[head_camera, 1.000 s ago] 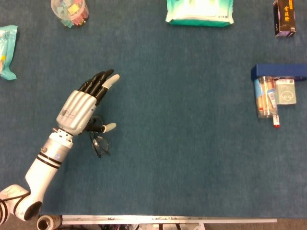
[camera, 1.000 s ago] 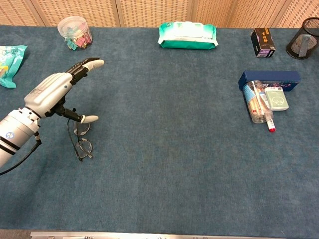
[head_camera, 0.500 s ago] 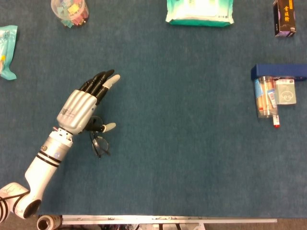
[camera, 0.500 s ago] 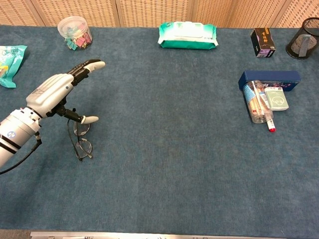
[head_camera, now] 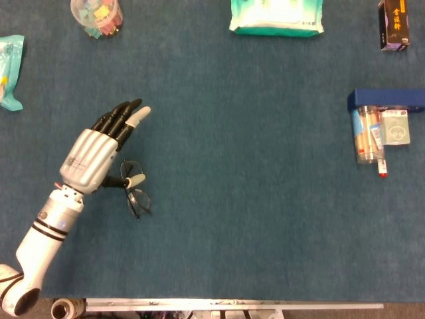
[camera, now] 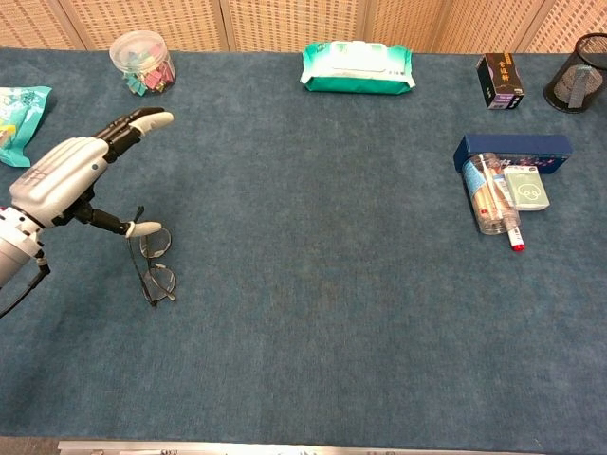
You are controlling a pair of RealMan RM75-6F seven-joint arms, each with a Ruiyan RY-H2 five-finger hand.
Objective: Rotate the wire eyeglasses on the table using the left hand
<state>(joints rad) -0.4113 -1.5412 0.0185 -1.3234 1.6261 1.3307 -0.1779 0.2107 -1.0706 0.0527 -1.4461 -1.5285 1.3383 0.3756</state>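
The left hand (head_camera: 99,149) is shown at the left of the blue surface (head_camera: 252,199), with its fingers (head_camera: 123,116) extended straight and held close together, pointing toward the far right. The thumb is spread well away from them, so that the hand is wide open and nothing is grasped. The white thumb tip is seen directly above the far lens of the wire eyeglasses (head_camera: 136,196); whether it actually touches the frame cannot be told from either view. The eyeglasses lie on the surface just to the right of the wrist, one lens nearer than the other, with the temples folded in along the left of the lenses.

In the chest view the left hand (camera: 66,175) is seen from the front, raised above the surface, with the thumb angled down to the wire eyeglasses (camera: 155,263). A black mesh cup (camera: 574,85) at the far right corner is shown in this view only.

Both views include a clear jar of coloured clips (head_camera: 97,16) at the far left, a teal packet (head_camera: 10,63) at the left edge, a pack of wipes (head_camera: 276,16) at the far centre, a small dark box (head_camera: 394,25) and a blue box with a clear tube and card (head_camera: 385,126) at the right. The right hand is shown in neither view.
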